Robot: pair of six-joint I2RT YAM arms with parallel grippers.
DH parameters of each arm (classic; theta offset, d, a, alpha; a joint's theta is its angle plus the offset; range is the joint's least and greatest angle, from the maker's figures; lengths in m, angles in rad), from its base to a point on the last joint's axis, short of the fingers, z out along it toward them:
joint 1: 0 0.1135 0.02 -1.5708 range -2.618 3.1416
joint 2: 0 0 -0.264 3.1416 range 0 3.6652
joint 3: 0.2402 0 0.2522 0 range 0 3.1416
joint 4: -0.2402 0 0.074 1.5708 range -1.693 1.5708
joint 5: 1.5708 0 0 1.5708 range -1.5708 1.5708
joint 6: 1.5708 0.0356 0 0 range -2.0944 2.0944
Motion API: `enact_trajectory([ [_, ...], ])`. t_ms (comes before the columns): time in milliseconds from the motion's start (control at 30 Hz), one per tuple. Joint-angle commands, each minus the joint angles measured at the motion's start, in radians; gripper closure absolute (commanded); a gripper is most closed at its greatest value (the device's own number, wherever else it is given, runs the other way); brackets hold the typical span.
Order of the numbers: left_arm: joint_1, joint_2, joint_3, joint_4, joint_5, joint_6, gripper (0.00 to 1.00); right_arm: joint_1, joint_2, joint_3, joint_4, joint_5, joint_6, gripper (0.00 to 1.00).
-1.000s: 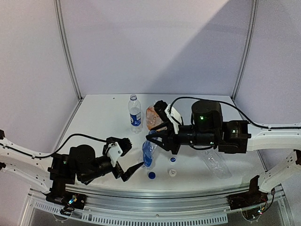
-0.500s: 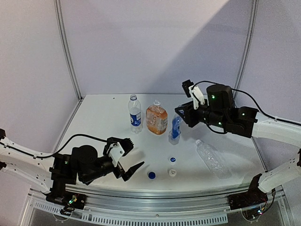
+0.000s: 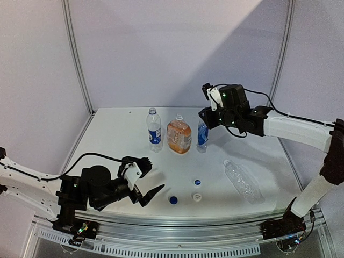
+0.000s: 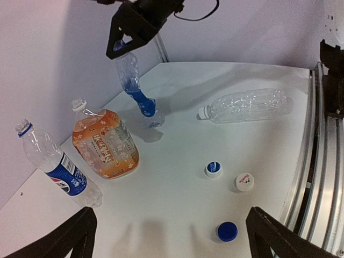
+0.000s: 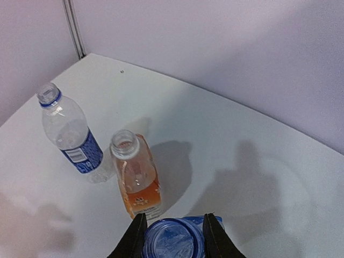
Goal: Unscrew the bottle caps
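My right gripper (image 3: 207, 119) is shut on the neck of the blue-labelled clear bottle (image 3: 202, 135), whose open mouth (image 5: 172, 241) sits between my fingers (image 5: 132, 239). The bottle hangs slightly tilted, its base at the table beside the orange-filled bottle (image 3: 178, 135). The Pepsi bottle (image 3: 154, 129) stands left of that; both show open necks. The plain clear bottle (image 3: 242, 180) lies on its side, its neck end white (image 4: 201, 113). Three loose caps lie near the front: blue (image 4: 227, 231), white (image 4: 244, 181), and white with blue top (image 4: 213, 169). My left gripper (image 3: 146, 185) is open and empty.
The back wall and the side posts (image 3: 78, 59) close in the table. A metal rail (image 4: 322, 161) runs along the near edge, close to the loose caps.
My right gripper has carried the blue-labelled bottle from the front middle, near my left gripper, back to beside the orange bottle. My left arm has not moved.
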Motion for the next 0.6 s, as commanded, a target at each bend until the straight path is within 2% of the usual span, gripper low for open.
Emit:
enact_trajectory([
  [0, 0.011, -0.016, 0.019, -0.018, 0.004, -0.003, 0.01, -0.032, 0.055, 0.022, -0.029, 0.019, -0.018, 1.00],
  [167, 0.011, -0.015, 0.016, -0.016, 0.005, -0.001, 0.01, -0.044, 0.099, 0.018, -0.012, 0.024, -0.027, 1.00],
  [333, 0.011, -0.014, 0.016, -0.015, 0.007, 0.000, 0.01, -0.045, 0.134, 0.001, 0.038, 0.036, -0.039, 0.95],
  [567, 0.011, -0.017, 0.016, -0.015, 0.014, 0.001, 0.01, -0.045, 0.158, -0.030, 0.104, 0.065, -0.061, 0.93],
])
